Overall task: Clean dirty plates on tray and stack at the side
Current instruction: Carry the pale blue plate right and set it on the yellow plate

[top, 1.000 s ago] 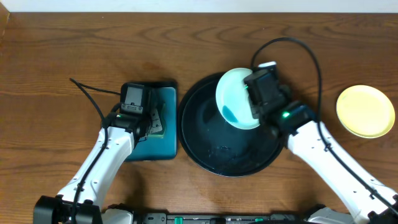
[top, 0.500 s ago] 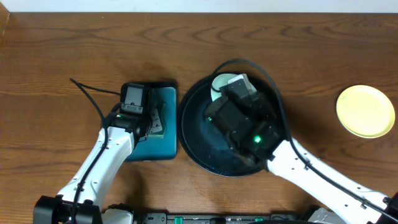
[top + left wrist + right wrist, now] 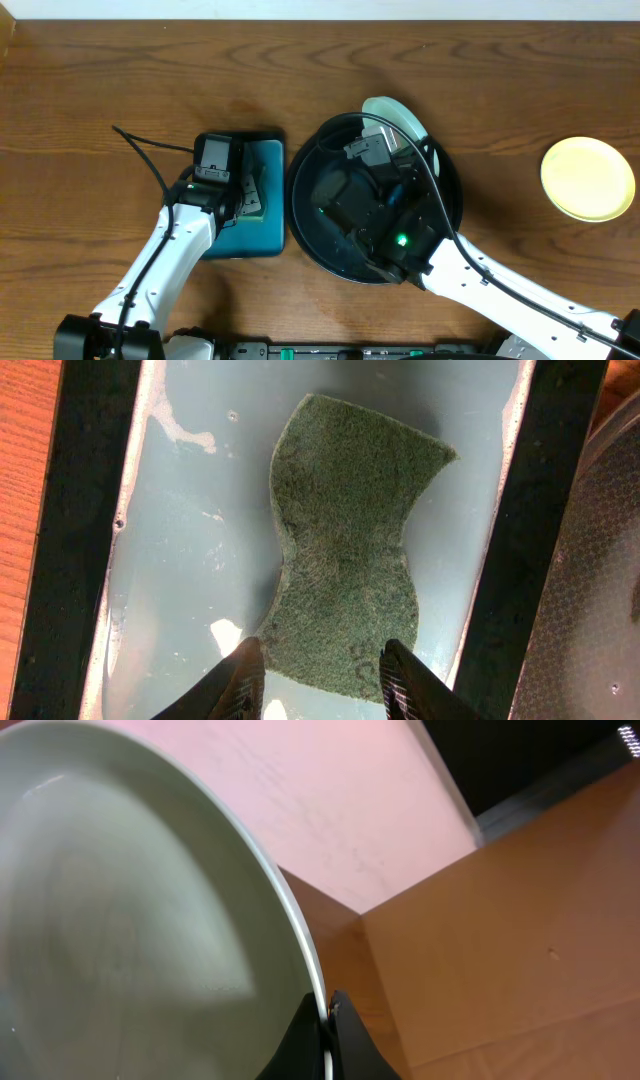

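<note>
A: Where is the mint plate (image 3: 396, 109)?
B: It stands on edge over the black tray's (image 3: 300, 215) far rim, pinched in the clamped right gripper (image 3: 327, 1020).
A: And the green pad (image 3: 350, 550)?
B: It lies in the teal tray (image 3: 180, 560), lengthwise ahead of the left gripper (image 3: 315, 670), with the plate off to that arm's right. Part-spread jaws flank the pad's near end; pinching or not, unclear.

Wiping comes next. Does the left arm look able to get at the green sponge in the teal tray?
Likely yes: the left gripper sits over the sponge, fingers flanking its near end, nothing covering it.
</note>
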{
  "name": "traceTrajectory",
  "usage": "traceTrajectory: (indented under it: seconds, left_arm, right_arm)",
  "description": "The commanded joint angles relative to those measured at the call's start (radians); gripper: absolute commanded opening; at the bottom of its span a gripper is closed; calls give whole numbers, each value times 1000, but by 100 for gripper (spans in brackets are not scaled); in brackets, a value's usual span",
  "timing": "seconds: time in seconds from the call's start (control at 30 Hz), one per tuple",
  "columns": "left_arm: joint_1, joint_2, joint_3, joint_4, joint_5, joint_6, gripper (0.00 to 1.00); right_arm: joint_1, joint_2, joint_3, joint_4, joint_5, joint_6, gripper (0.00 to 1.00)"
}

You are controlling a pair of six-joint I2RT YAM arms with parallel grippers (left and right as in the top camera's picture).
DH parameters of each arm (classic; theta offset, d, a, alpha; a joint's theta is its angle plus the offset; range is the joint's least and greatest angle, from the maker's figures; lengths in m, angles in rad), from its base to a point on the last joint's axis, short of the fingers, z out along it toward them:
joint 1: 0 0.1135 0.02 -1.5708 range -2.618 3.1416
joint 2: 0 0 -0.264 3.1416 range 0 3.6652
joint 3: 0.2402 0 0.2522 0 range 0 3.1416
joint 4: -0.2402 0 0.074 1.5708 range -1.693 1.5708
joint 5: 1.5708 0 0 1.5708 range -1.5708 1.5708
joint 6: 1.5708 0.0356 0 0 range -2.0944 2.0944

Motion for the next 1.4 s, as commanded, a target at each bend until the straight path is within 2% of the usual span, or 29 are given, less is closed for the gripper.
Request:
traceTrajectory:
  seconds: [0.0, 0.67, 0.8, 0.93, 1.07, 1.2, 1.27, 1.37]
  left_arm:
    - [3, 3, -2, -4, -2, -5, 40]
    - [3, 3, -2, -4, -2, -5, 40]
    - [3, 3, -2, -6, -2, -5, 40]
    - [3, 3, -2, -6, -2, -5, 40]
    - [3, 3, -2, -10, -2, -5, 40]
    - [3, 3, -2, -11, -2, -5, 40]
    - [3, 3, -2, -15, -2, -5, 40]
    - [3, 3, -2, -27, -2, -5, 40]
  right_arm:
    - [12, -14, 0, 20, 82, -35, 1]
    - [-6, -14, 0, 63, 69, -34, 1]
    - [-35, -14, 0, 62, -11, -15, 1]
    - [-105, -14, 0, 56, -254, 77, 1]
    - [-241, -6, 0, 20, -541, 280, 1]
    - [-447, 54, -1, -53, -856, 548, 1]
    - [-585, 116, -1, -80, -1072, 618, 1]
    - [-727, 178, -1, -92, -1302, 644, 1]
